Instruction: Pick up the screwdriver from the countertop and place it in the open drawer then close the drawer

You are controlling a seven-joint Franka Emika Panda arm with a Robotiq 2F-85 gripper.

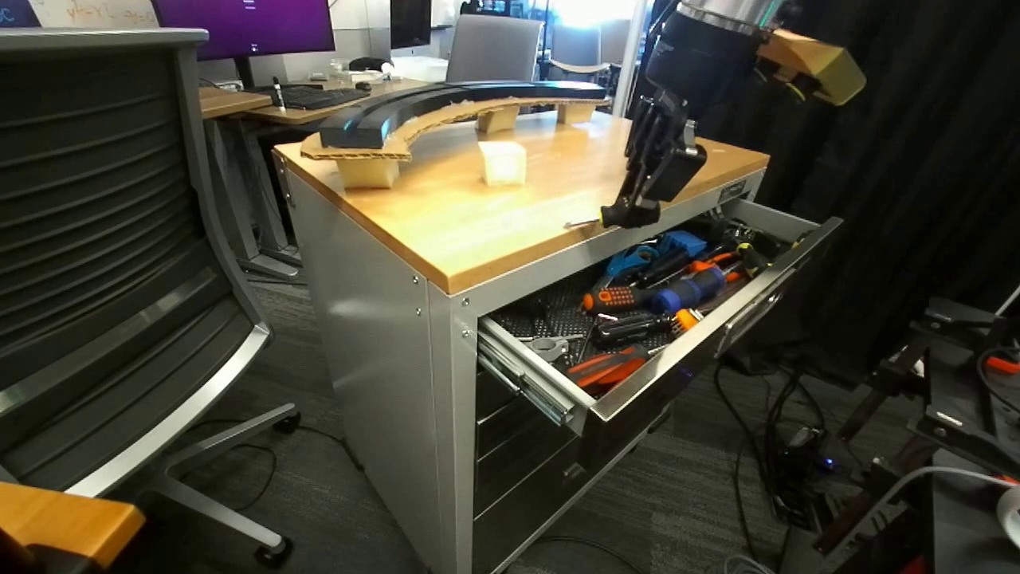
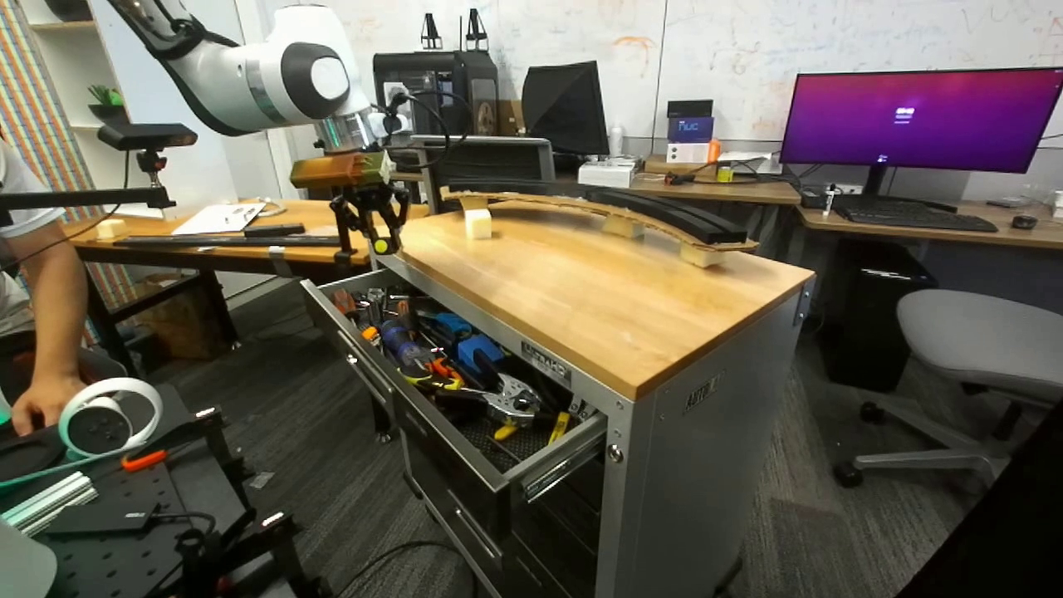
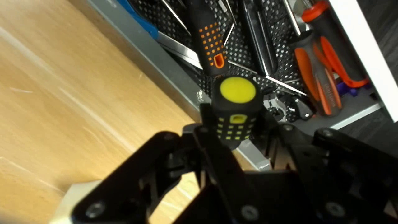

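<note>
The screwdriver has a black handle with yellow dots and a yellow end cap [image 3: 238, 93], and a short metal shaft [image 1: 584, 223]. My gripper [image 1: 633, 211] is shut on its handle and holds it tilted near sideways. The yellow cap also shows between the fingers in an exterior view [image 2: 381, 246]. The gripper hangs at the front edge of the wooden countertop [image 1: 430, 231], close to the open top drawer [image 1: 665, 359]. In the wrist view the handle overlaps the drawer's inner edge. The shaft is hidden there.
The drawer holds several tools, including an orange-dotted handle [image 3: 211, 43] and orange pliers [image 1: 610, 367]. A curved black track on cardboard [image 1: 462, 108] stands on foam blocks on the countertop. A loose foam block [image 1: 503, 163] is nearby. A chair [image 1: 103, 239] stands beside the cabinet.
</note>
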